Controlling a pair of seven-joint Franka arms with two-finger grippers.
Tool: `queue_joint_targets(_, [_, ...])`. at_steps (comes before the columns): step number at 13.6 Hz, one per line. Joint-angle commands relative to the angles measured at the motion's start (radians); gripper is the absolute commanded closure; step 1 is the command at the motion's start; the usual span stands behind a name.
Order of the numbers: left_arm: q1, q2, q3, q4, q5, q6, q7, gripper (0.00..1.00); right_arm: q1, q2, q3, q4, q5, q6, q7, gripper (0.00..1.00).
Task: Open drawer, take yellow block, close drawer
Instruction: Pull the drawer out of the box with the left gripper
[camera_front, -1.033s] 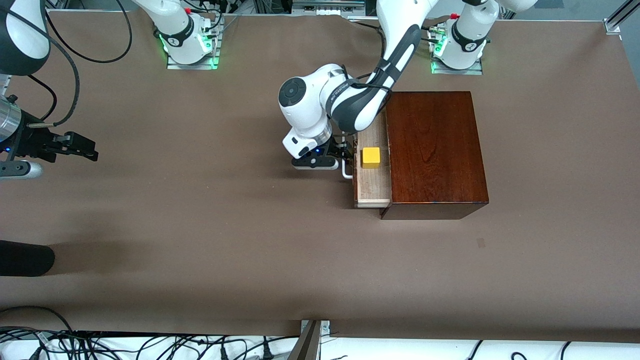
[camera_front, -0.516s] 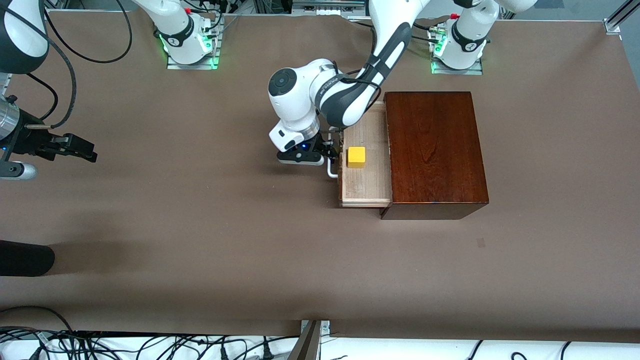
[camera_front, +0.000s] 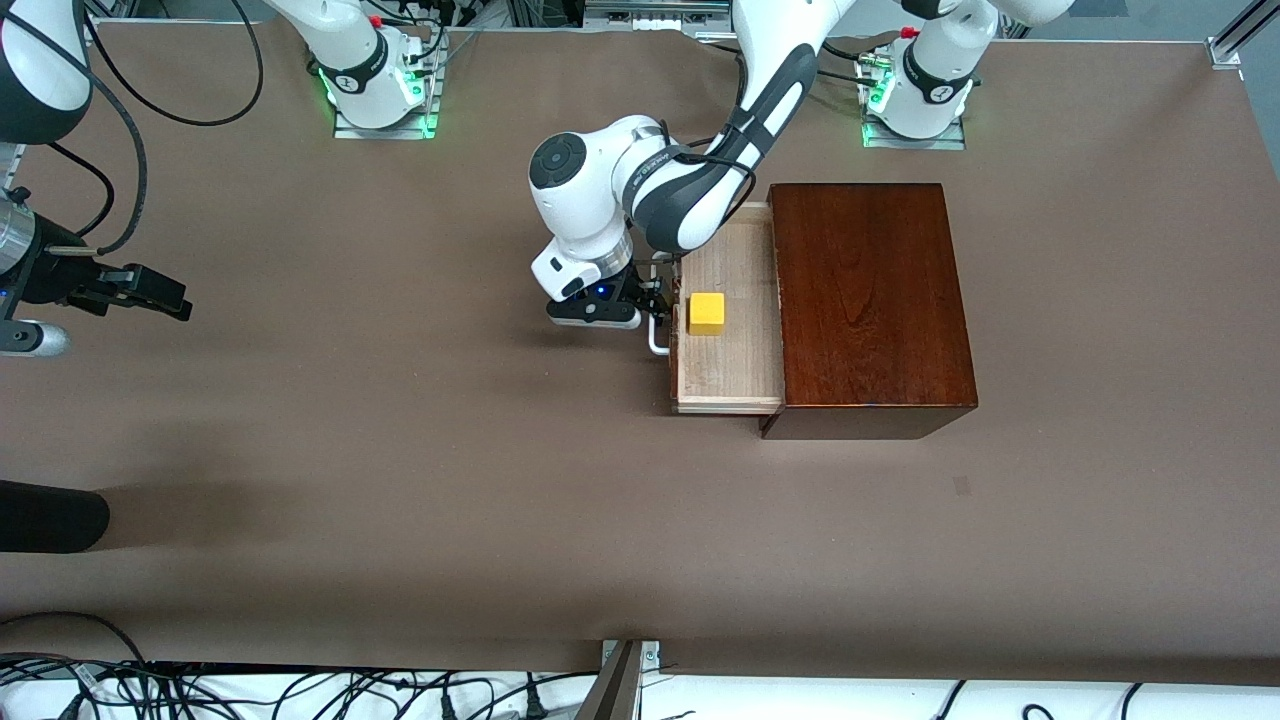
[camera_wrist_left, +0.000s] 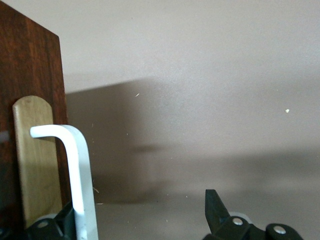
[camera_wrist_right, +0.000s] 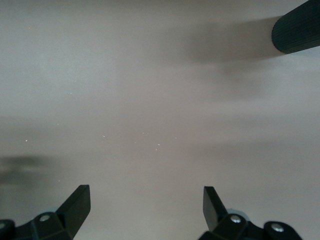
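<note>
The drawer (camera_front: 730, 365) stands pulled out of the dark mahogany box (camera_front: 865, 300), toward the right arm's end of the table. The yellow block (camera_front: 707, 313) lies in the pale tray, close behind the drawer front. My left gripper (camera_front: 655, 300) is open at the white handle (camera_front: 657, 342). In the left wrist view the handle (camera_wrist_left: 80, 175) lies against one finger of the left gripper (camera_wrist_left: 142, 215), and the other finger stands far off it. The drawer front (camera_wrist_left: 30, 70) shows beside the handle. My right gripper (camera_front: 165, 293) waits open and empty over bare table at its end; it also shows in the right wrist view (camera_wrist_right: 145, 205).
A dark cylinder (camera_front: 50, 515) lies at the table's edge at the right arm's end, nearer to the front camera than my right gripper; its tip shows in the right wrist view (camera_wrist_right: 297, 32). Cables lie along the table's front edge.
The drawer has slid farther out toward the right arm's end, carrying the yellow block. My left gripper moved with the handle. The right gripper has barely shifted.
</note>
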Motion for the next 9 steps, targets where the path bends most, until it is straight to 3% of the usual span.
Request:
queue_joint_targets(1, [0.007,0.022,-0.029,0.076,-0.071,-0.062,0.016,0.00,-0.001,-0.010,-0.002,0.010,0.007,-0.020,0.012,0.00])
queue_joint_targets(9, [0.016,-0.061,-0.037,0.077,-0.071,-0.209,0.019,0.00,-0.001,-0.014,0.002,0.079,0.003,-0.086,0.012,0.00])
